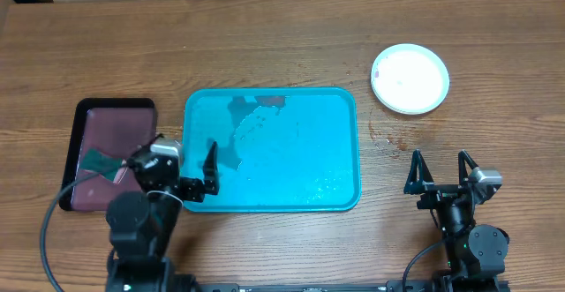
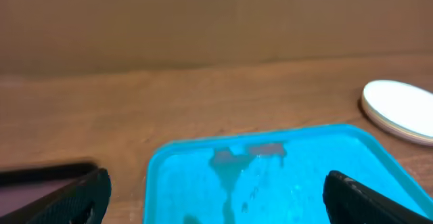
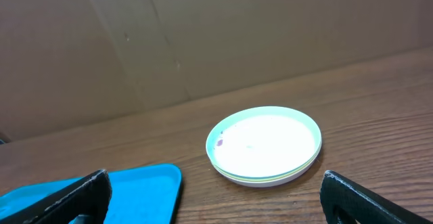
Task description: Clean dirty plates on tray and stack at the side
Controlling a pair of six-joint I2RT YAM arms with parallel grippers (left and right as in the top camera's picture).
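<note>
- With the right arm parked at my near edge and the left still moving, nothing is in hand: the left end effector (image 1: pixel 184 158) has its jaws spread wide and empty. One finger is over the small maroon tray (image 1: pixel 115 120), the other over the near-left corner of the turquoise tray (image 1: pixel 300 173).
- Right end effector (image 1: pixel 439 160): same, wide open and empty, over bare surface (image 1: pixel 265 45) to the right of the tray.
- Dark teal cloth (image 1: pixel 101 162) lies on the maroon tray, just beside the left end effector.
- Turquoise tray holds no plates, only a wet-looking smeared patch (image 1: pixel 256 120) toward its far side.
- Plates (image 1: pixel 410 78) sit stacked on the surface beyond the tray's far-right corner, apart from it. Right wrist view shows a pale rim on top and a lime-green one under it; I can't count the layers for certain.
- Small reddish mark (image 3: pixel 220 143) on the top plate's left rim.
- My read: the stacking step looks done and the task is at or near its end.
- Next move, if any: fetch the cloth and wipe that rim mark, pressing lightly so the stack doesn't slide. Otherwise keep both arms clear.
</note>
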